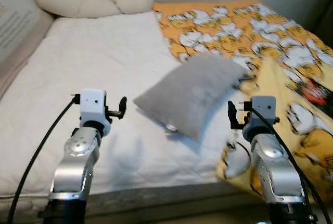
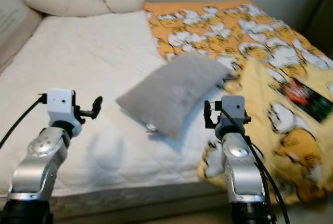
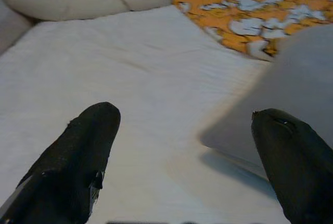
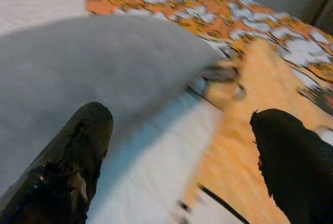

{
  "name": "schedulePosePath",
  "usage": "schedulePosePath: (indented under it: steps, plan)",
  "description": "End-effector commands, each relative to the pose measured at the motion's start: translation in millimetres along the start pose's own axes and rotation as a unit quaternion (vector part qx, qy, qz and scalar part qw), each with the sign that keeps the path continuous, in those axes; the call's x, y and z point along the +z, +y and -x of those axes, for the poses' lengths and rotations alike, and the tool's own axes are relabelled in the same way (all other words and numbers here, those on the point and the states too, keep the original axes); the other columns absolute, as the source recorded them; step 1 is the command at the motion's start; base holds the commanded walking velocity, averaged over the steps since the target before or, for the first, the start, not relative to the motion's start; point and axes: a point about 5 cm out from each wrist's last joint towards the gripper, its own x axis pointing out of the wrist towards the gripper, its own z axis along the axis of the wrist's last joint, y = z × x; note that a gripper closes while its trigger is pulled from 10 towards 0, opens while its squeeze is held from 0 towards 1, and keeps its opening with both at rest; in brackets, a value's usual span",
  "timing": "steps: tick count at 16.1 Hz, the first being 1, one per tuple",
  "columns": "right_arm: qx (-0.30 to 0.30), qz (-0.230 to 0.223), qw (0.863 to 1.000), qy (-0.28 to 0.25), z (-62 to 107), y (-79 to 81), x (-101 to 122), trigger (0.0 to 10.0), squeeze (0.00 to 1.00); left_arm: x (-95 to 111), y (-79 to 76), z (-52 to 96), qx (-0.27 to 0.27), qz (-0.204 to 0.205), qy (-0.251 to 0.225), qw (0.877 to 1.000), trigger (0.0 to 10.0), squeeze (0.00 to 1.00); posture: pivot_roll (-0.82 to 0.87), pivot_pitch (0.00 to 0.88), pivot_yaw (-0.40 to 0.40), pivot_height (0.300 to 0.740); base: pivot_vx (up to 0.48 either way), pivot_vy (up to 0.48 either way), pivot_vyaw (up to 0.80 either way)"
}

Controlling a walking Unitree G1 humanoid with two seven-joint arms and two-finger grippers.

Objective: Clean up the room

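Observation:
A grey pillow (image 1: 192, 94) lies askew in the middle of the bed, half on the white mattress cover (image 1: 88, 63) and half on an orange and yellow duck-print blanket (image 1: 250, 26). My left gripper (image 1: 120, 107) hovers open over the white cover, just left of the pillow's near corner. In the left wrist view the pillow (image 3: 291, 78) sits beyond one finger. My right gripper (image 1: 232, 114) is open at the pillow's right near edge, above the blanket's bunched fold (image 1: 302, 130). The right wrist view has the pillow (image 4: 93, 63) close ahead.
A long cream knotted pillow (image 1: 88, 3) lies along the head of the bed. A pale cushion or padded panel (image 1: 15, 21) stands at the far left. The mattress's front edge (image 1: 156, 193) runs just below my arms. A dark printed patch (image 1: 317, 91) marks the blanket at right.

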Motion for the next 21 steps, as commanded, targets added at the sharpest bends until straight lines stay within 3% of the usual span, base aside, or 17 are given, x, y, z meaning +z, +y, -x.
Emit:
schedulePosePath:
  steps: [1, 4, 6, 12, 16, 17, 18, 19, 21]
  plan:
    - [0.018, 0.002, 1.0, -0.007, 0.0, 8.7, 3, 10.0, 0.0, 0, 6.6, 0.7, 0.01, -0.002, 0.002, 1.0, 10.0, 0.0, -0.07, 0.0, 0.008, 0.74, 0.33, 0.0, 0.0]
    - [0.031, 0.029, 0.999, -0.005, 0.4, 11.1, 2, 10.0, 0.0, 0, 6.4, 0.9, 0.01, -0.002, 0.002, 1.0, 10.0, 0.0, -0.07, 0.0, 0.007, 0.74, 0.334, 0.0, 0.53]
    - [0.019, 0.006, 1.0, -0.004, 1.5, 10.1, 0, 10.0, 0.0, 0, 6.3, 1.1, 0.01, -0.002, 0.002, 1.0, 10.0, 0.0, -0.07, 0.0, 0.006, 0.74, 0.33, 0.0, 0.4]
    - [0.033, 0.012, 0.999, 0.0, 4.5, 11.2, -2, 10.0, 0.0, -1, 5.2, 4.2, 0.007, -0.004, -0.001, 1.0, 10.0, 0.0, -0.06, 0.0, 0.002, 0.74, 0.157, 0.0, 0.0]
    - [0.014, -0.002, 1.0, -0.005, 11.9, -6.4, -1, 10.0, 0.0, 1, 11.5, 14.0, 0.009, -0.03, -0.005, 0.999, 10.0, 0.0, -0.05, 0.0, -0.011, 0.74, 0.0, 0.0, 0.0]
    - [0.0, -0.034, 0.999, -0.003, 12.7, -15.0, -4, 10.0, 0.02, -4, 8.2, 18.3, -0.019, -0.048, 0.0, 0.999, 10.0, 0.0, -0.04, 0.0, -0.022, 0.74, 0.0, 0.0, 0.0]
    - [-0.004, -0.045, 0.999, -0.002, 12.3, -17.9, -5, 10.0, 0.24, -6, 6.1, 19.6, -0.032, -0.055, 0.002, 0.998, 10.0, 0.0, -0.04, 0.0, -0.024, 0.74, 0.0, 0.0, 0.0]
    - [-0.017, -0.064, 0.998, 0.007, 5.5, -21.9, -6, 10.0, 1.0, -8, 3.5, 17.8, -0.052, -0.075, 0.007, 0.996, 10.0, 0.0, -0.03, 0.0, -0.032, 0.74, 0.0, 0.0, 0.0]
    - [-0.021, -0.084, 0.996, 0.034, -14.6, -24.6, -8, 10.0, 1.0, -11, -6.2, 13.6, -0.146, -0.106, 0.025, 0.983, 10.0, 0.0, -0.02, 0.0, -0.033, 0.74, 0.0, 0.0, 0.0]
